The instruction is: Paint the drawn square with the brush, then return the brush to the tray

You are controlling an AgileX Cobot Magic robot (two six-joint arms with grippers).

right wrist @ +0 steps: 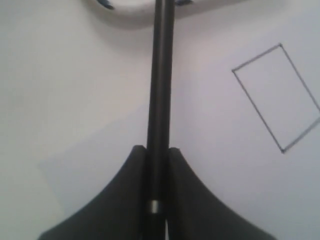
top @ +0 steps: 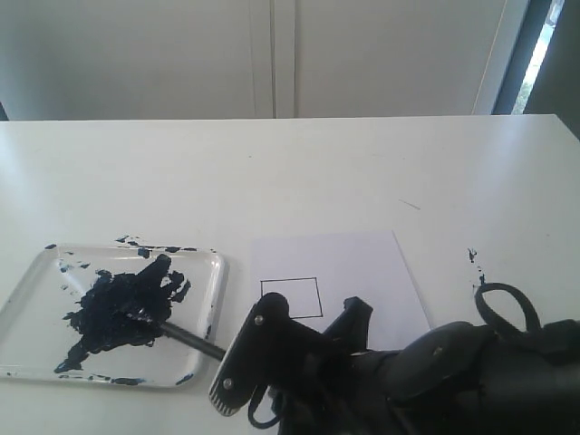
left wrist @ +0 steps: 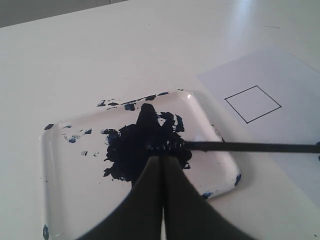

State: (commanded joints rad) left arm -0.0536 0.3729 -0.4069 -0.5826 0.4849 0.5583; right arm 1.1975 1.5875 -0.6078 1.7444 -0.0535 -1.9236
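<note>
My right gripper (right wrist: 158, 150) is clamped on the brush (right wrist: 161, 75) shaft, both fingers pressed against it, with a silver band showing between them. The shaft runs over the paper (right wrist: 215, 165) to the tray (right wrist: 130, 10) rim. The drawn square (right wrist: 277, 97) sits beside the shaft, outline only, not touching it.

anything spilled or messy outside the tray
Yes: dark paint specks sit on the bare table right of the paper, well away from the tray. The drawn square is unpainted.
</note>
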